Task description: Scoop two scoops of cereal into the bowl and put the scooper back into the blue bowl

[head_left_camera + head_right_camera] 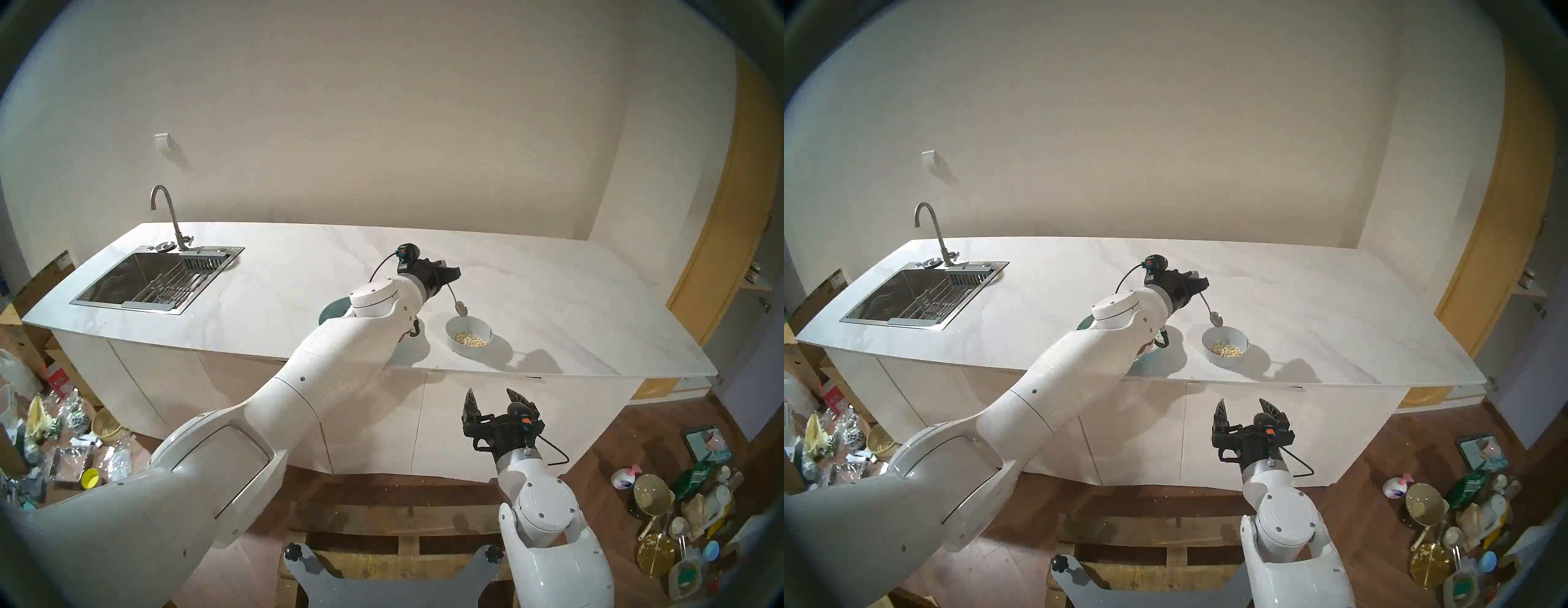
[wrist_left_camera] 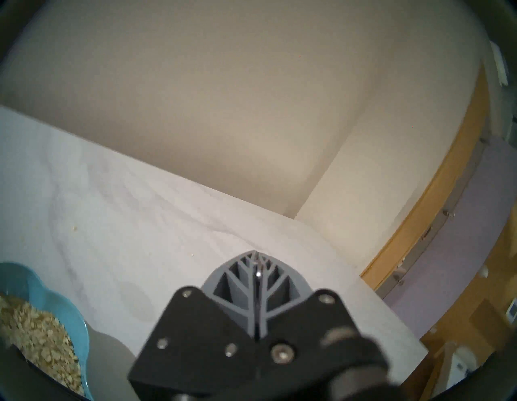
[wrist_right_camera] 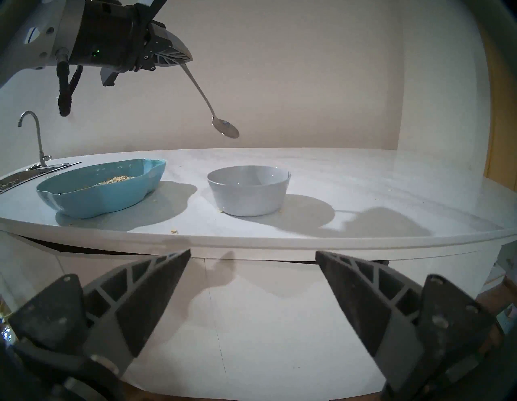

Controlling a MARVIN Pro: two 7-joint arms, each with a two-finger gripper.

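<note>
Left gripper point(image 3: 179, 57) clamped on scooper point(image 3: 208, 103), seemingly empty, above grey bowl point(image 3: 249, 196) with cereal point(image 1: 469, 338) near bench point(image 1: 551, 297) front edge. Blue bowl point(image 3: 106, 193) just beside, sinkward. Right gripper point(image 1: 494, 403) apart, below front edge.

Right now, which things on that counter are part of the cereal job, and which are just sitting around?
Part of the job:
the spoon, held in the left hand
the small grey bowl
the blue bowl
the cereal

Just there:
the sink
the tap
the open right hand, off the counter
</note>
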